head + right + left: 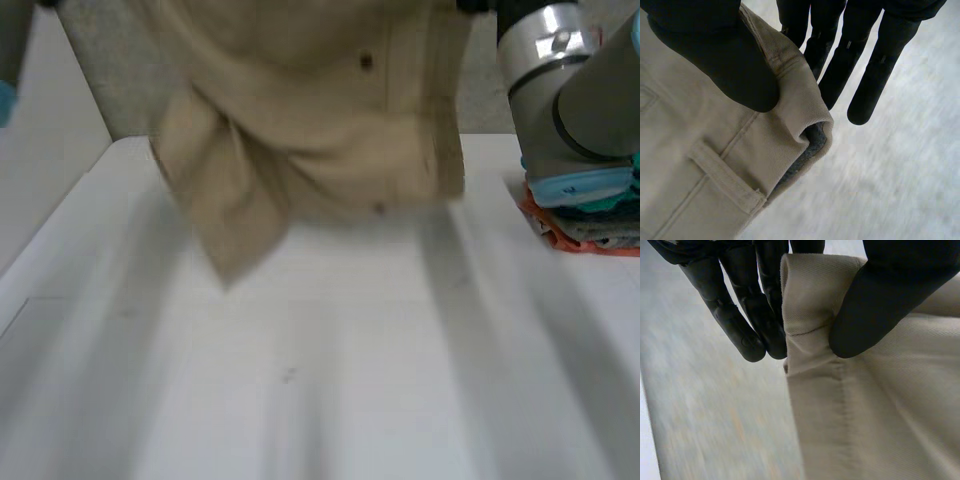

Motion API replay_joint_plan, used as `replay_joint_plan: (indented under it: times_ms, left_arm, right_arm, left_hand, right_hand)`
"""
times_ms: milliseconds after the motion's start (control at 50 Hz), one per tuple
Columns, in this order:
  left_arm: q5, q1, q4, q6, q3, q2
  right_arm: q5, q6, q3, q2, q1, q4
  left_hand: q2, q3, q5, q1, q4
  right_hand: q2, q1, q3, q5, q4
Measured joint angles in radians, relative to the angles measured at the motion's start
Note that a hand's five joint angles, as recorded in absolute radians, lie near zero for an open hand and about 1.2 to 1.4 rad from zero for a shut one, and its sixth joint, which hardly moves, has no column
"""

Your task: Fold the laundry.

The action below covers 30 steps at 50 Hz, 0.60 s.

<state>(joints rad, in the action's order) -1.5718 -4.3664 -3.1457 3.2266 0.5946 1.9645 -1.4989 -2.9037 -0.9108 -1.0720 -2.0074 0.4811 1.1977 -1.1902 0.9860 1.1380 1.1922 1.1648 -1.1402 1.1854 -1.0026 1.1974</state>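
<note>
Beige twill garment [320,120], one piece, hangs over the far half of the white bench [350,380]. Its upper part is cut off by the frame edge in the head view. A pointed flap [230,240] droops lowest on the robot's left side. Whether the flap touches the bench cannot be made out.

Two dark buttons are countable on the cloth, an upper button [366,62] and a lower button [378,208].

The left hand [885,300] is clamped on a stitched edge of the garment. The thumb presses the cloth against the fingers [767,315], which lie straight and close together behind the fold.

The right hand [715,55] is clamped on the waistband. Its thumb lies on the outer face and its fingers [870,85] lie straight behind the rolled edge. One belt loop [725,175] lies below the thumb. Grey lining [805,150] shows inside the roll.

The right arm [570,90] stands at the far right and covers part of one stack of folded cloths [590,225] at the bench's right edge. Orange, grey and teal layers show in the stack, but their number is hard to make out.
</note>
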Motion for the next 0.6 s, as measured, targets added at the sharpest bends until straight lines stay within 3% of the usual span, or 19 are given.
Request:
replay_joint_plan:
  times_ms: [140, 240, 340, 460, 600]
  left_arm:
    - [0.023, -0.024, -0.102, -0.035, 0.215, -0.109]
    - [0.04, -0.034, -0.094, -0.015, 0.453, -0.147]
    - [0.042, -0.017, -0.072, 0.017, 0.703, -0.144]
    - [0.029, 0.019, -0.049, 0.092, 0.917, -0.092]
    - [0.003, 0.057, 0.019, 0.162, 0.998, -0.011]
  right_arm:
    - [0.01, -0.028, -0.076, -0.046, 0.003, 0.044]
    - [0.047, -0.067, -0.17, -0.059, 0.024, -0.059]
    - [0.138, -0.076, -0.307, -0.038, 0.035, -0.191]
    - [0.22, 0.035, -0.466, 0.028, 0.049, -0.359]
    - [0.221, 0.204, -0.565, 0.05, 0.076, -0.567]
  left_hand:
    - [0.0, 0.0, 0.013, 0.0, 0.0]
    - [0.001, -0.001, 0.013, 0.0, 0.0]
    - [0.001, -0.001, 0.013, 0.0, 0.0]
    - [0.001, -0.001, 0.013, 0.0, 0.0]
    - [0.001, -0.001, 0.013, 0.0, 0.0]
  right_hand:
    - [0.0, 0.0, 0.0, 0.0, 0.0]
    - [0.0, 0.0, 0.0, 0.0, 0.0]
    - [0.0, 0.0, 0.0, 0.0, 0.0]
    - [0.0, 0.0, 0.0, 0.0, 0.0]
    - [0.0, 0.0, 0.0, 0.0, 0.0]
